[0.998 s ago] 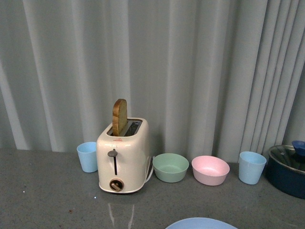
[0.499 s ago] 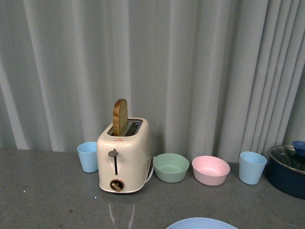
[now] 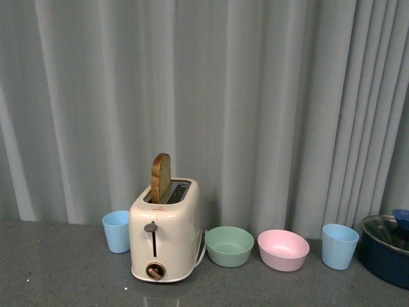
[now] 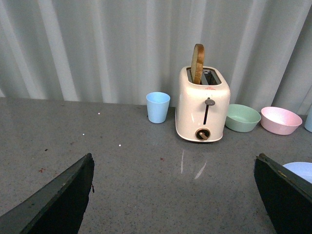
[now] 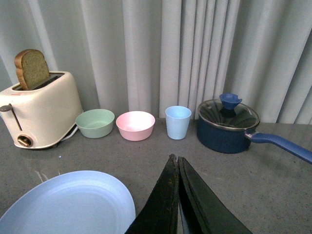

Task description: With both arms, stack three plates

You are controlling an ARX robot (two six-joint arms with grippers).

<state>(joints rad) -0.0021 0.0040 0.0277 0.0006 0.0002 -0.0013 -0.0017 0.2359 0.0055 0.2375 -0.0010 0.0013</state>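
Note:
The light blue plate lies flat on the grey counter in the right wrist view, beside my right gripper, which is shut and empty above the counter. A sliver of the same plate shows in the left wrist view next to one finger. My left gripper is open wide and empty, its two dark fingers spread over bare counter in front of the toaster. The pink and cream-beige plates are out of view. No gripper and no plate shows in the front view.
A cream toaster with a bread slice stands at the back by a blue cup, a green bowl, a pink bowl and another blue cup. A dark blue lidded saucepan stands at the right, handle pointing right. A grey curtain hangs behind.
The front view has tilted up: the toaster and bowls sit lower in the picture, and the light blue plate's rim at the lower edge has dropped out of view.

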